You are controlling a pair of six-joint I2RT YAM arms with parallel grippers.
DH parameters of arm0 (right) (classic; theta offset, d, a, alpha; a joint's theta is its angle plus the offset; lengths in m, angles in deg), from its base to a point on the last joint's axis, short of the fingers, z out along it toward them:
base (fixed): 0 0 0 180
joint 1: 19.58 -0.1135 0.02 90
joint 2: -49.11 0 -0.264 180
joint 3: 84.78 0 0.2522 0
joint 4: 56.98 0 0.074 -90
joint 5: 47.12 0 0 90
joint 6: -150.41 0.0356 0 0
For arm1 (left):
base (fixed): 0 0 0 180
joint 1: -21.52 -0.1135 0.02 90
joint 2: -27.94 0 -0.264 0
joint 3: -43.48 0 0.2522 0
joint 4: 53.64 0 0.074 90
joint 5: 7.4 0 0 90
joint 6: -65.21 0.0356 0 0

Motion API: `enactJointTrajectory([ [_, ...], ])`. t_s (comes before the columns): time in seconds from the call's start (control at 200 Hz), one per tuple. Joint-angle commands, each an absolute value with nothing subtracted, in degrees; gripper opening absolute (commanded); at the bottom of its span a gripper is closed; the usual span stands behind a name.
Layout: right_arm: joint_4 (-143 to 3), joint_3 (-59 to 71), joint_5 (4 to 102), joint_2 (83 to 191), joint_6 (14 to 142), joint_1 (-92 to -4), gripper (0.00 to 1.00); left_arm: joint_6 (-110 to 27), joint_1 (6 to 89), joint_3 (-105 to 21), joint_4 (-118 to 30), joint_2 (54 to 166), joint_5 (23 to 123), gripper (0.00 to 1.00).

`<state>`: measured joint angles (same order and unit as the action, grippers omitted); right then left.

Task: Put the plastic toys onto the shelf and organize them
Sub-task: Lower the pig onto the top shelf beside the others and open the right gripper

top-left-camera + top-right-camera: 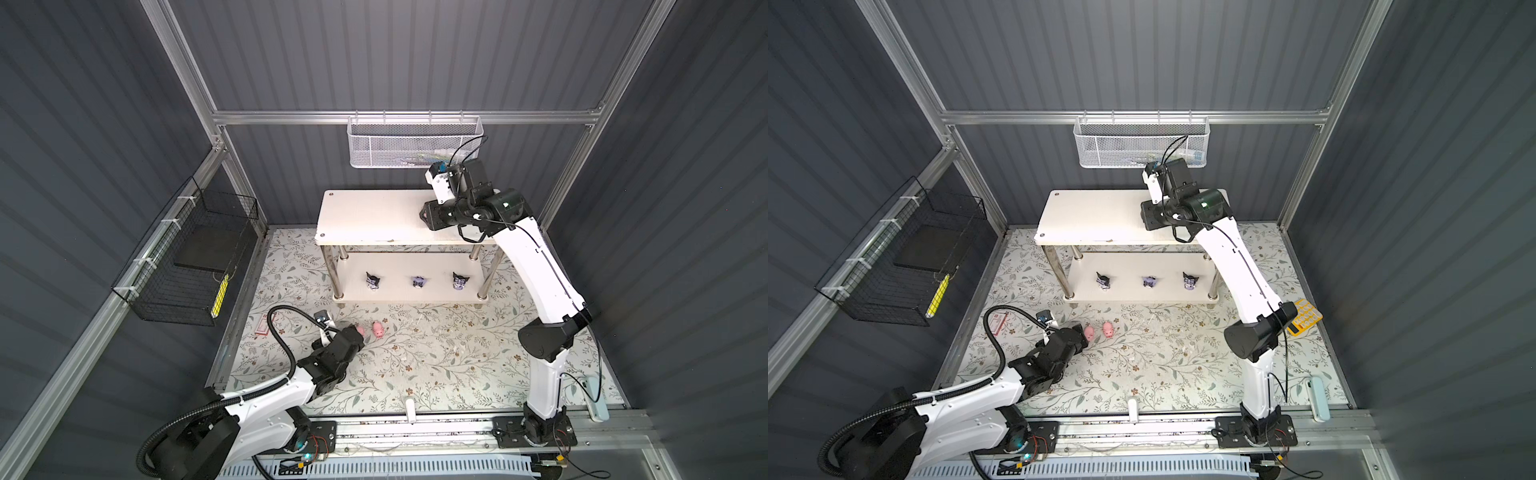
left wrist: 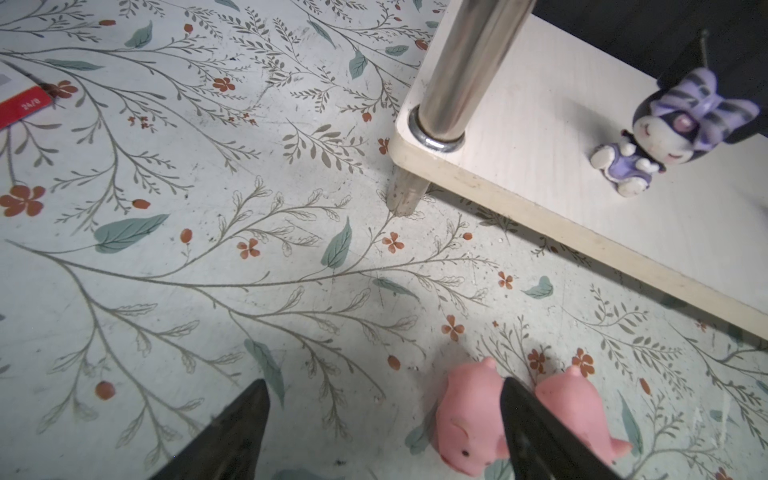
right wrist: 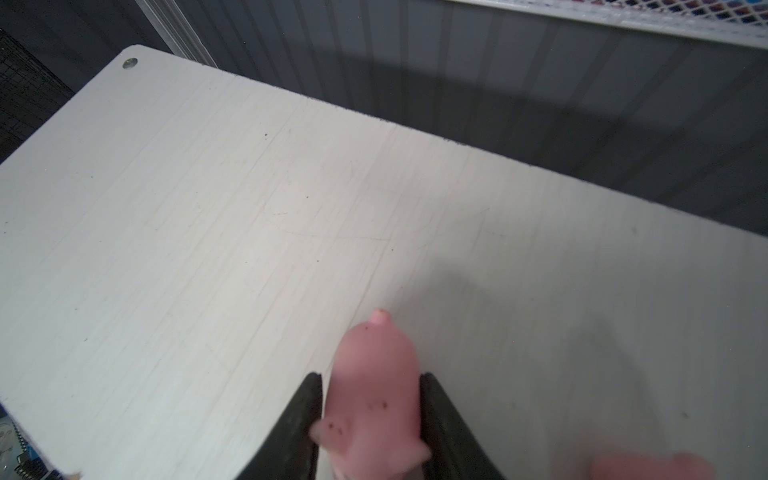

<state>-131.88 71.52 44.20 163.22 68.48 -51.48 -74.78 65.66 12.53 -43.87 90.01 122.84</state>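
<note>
Pig (image 3: 374, 395) between right hand (image 3: 370, 376) fingers (image 3: 307, 407); top views hide it.

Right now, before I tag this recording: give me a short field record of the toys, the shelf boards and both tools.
Lower board: three black-and-purple figures in a row
Top board: pink pig between the fingers of the right tool; gripped or released, unclear
Mat: two mat pigs side by side in front of the lower board
Left tool: open, low by the mat pigs
Not yet on a board: both mat pigs

Pink pig (image 2: 465, 419), white shelf (image 1: 374, 216), floral mat (image 1: 415, 353)
</note>
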Motion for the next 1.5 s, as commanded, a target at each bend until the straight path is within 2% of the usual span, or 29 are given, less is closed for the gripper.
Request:
enactJointTrajectory([
  [0.0, -132.09, 72.06, 44.19, 163.94, 68.37, -51.04, 0.42, -74.39, 65.29, 12.16, -44.07, 90.23, 122.67, 0.87],
  [0.48, -130.05, 68.67, 46.26, 160.03, 69.78, -51.12, 0.51, -74.60, 65.20, 12.45, -43.62, 89.38, 122.76, 0.87],
  [0.685, -127.74, 64.48, 47.01, 157.07, 70.85, -51.25, 0.52, -74.78, 65.20, 12.41, -43.66, 89.64, 122.59, 0.87],
  [1.186, -126.91, 63.63, 48.31, 156.51, 71.26, -52.03, 0.52, -74.93, 65.20, 12.50, -43.66, 89.55, 122.50, 0.87],
  [1.496, -125.12, 61.26, 45.46, 152.43, 71.04, -52.01, 0.52, -74.93, 65.15, 12.56, -43.53, 89.36, 122.57, 0.87],
])
